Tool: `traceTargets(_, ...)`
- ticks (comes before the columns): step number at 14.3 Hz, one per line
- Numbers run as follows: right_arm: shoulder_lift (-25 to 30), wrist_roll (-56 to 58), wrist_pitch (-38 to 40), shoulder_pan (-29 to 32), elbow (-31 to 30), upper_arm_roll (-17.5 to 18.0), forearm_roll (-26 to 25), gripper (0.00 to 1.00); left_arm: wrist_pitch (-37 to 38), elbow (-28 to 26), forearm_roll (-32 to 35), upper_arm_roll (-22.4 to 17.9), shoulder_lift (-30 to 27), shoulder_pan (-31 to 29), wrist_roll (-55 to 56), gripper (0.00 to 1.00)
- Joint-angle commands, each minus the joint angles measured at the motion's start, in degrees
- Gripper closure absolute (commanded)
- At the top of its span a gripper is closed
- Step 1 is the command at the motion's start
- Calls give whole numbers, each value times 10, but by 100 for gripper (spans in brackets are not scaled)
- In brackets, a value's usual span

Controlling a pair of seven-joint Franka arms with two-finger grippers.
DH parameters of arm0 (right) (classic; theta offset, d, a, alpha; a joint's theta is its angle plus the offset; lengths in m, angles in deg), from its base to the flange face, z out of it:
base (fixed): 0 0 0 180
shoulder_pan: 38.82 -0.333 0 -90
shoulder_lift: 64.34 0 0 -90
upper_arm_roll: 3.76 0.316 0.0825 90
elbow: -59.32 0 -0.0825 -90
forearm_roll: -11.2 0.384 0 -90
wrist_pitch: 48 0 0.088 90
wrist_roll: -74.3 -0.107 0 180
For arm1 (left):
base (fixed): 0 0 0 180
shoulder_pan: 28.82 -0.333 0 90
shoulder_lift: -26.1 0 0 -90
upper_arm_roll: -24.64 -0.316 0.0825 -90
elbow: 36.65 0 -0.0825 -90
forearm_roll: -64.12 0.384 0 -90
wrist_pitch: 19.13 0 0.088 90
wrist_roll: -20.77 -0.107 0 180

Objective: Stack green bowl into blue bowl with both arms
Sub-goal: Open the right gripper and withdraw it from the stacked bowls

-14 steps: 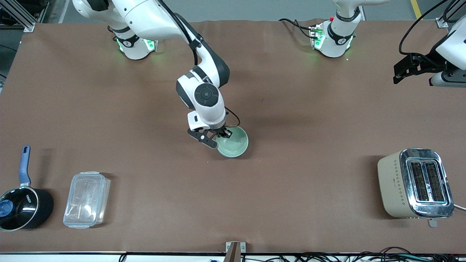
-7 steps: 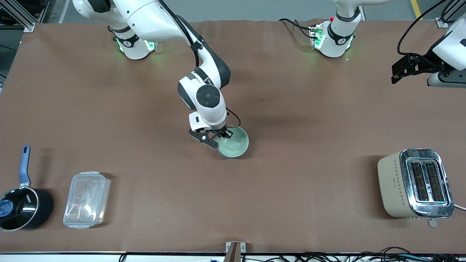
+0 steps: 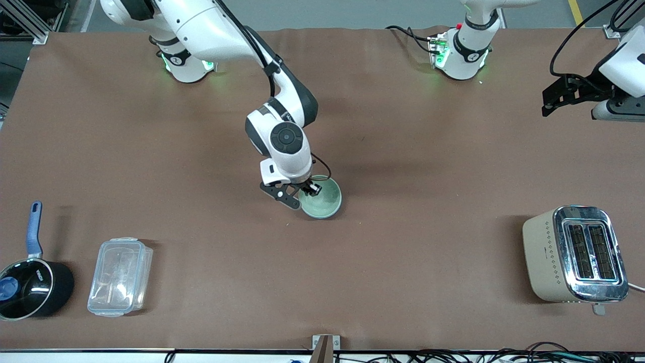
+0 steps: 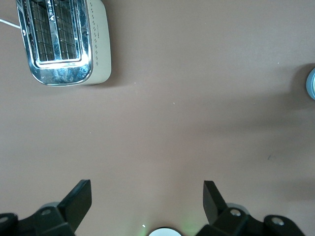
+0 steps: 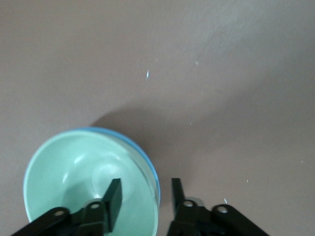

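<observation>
The pale green bowl point(image 3: 322, 201) sits nested inside the blue bowl near the middle of the table. In the right wrist view the green bowl point(image 5: 74, 177) fills the blue bowl point(image 5: 145, 156), of which only a thin rim shows. My right gripper point(image 3: 304, 194) is open and straddles the stacked rim. In its wrist view the right gripper point(image 5: 146, 191) has one finger point(image 5: 114, 194) inside the green bowl and the other outside, neither pressing the rim. My left gripper point(image 3: 548, 103) is open and empty, up in the air over the left arm's end of the table, and shows in its wrist view point(image 4: 147, 196).
A cream and chrome toaster point(image 3: 574, 254) stands toward the left arm's end, also in the left wrist view point(image 4: 61, 42). A clear plastic container point(image 3: 120, 276) and a black saucepan with a blue handle point(image 3: 31, 282) lie toward the right arm's end, near the front camera.
The right gripper has shifted slightly at the rim and the green bowl looks a little lower and smaller. The left gripper has not moved.
</observation>
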Motion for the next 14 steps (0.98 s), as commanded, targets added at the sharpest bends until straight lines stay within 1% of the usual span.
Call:
traceTargets(1, 53, 27, 60, 22, -1, 1, -2, 0, -5, -1, -7, -4, -6, 3, -9, 0)
traceTargets(2, 72, 47, 86, 27, -1, -10, -4, 0, -4, -1, -7, -4, -5, 3, -9, 0)
traceTargets(4, 118, 110, 140, 29, -2, -51, -29, 0, -4, -1, -7, -4, -5, 3, -9, 0)
traceTargets(8, 191, 244, 214, 52, -3, -121, -32, 0, -4, -1, -8, -4, -5, 3, -11, 0)
traceTargets(10, 229, 327, 259, 90, -3, -132, -32, 0, -4, -2, -10, -4, -5, 3, -10, 0)
traceTargets(13, 295, 423, 325, 163, -1, -131, -32, 0, -4, -3, -11, -4, 1, 3, -11, 0)
traceTargets(14, 314, 459, 346, 197, 0, -124, -31, 0, -4, -3, -11, -4, 3, 4, -11, 0)
